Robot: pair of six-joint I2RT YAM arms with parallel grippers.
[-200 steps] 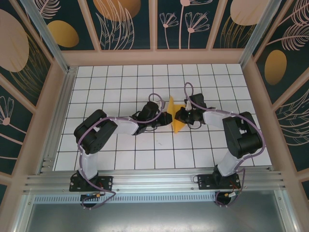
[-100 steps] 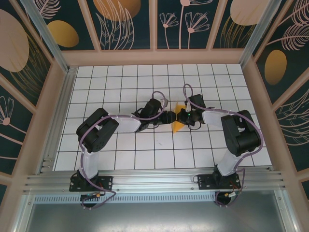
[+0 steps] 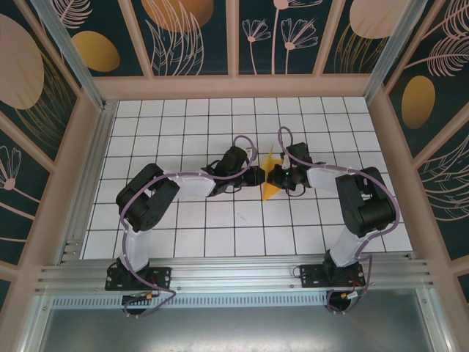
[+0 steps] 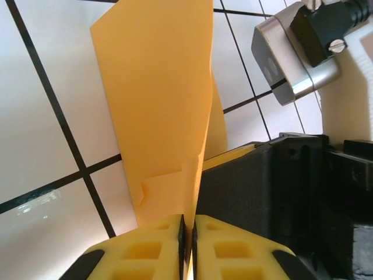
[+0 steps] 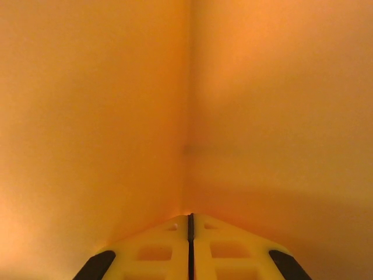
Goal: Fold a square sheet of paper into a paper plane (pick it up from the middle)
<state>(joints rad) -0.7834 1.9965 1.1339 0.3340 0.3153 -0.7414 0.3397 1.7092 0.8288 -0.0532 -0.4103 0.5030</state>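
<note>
We find the folded paper (image 3: pixel 271 189) at the middle of the worktop (image 3: pixel 183 235), long axis running near to far, with the left claw (image 4: pixel 187 224) clamped on it from the left and the right claw (image 5: pixel 190 220) clamped from the right.

Vs. 1 sec ago, the left arm's black two-finger gripper (image 3: pixel 259 176) has moved to the right, nearer to the right arm's black gripper (image 3: pixel 275 176). The thin orange folded paper sheet (image 3: pixel 272 191) between them looks narrower from top view: its upper-left flap is no more spread out, with a pointed part above and a small triangle below.
</note>
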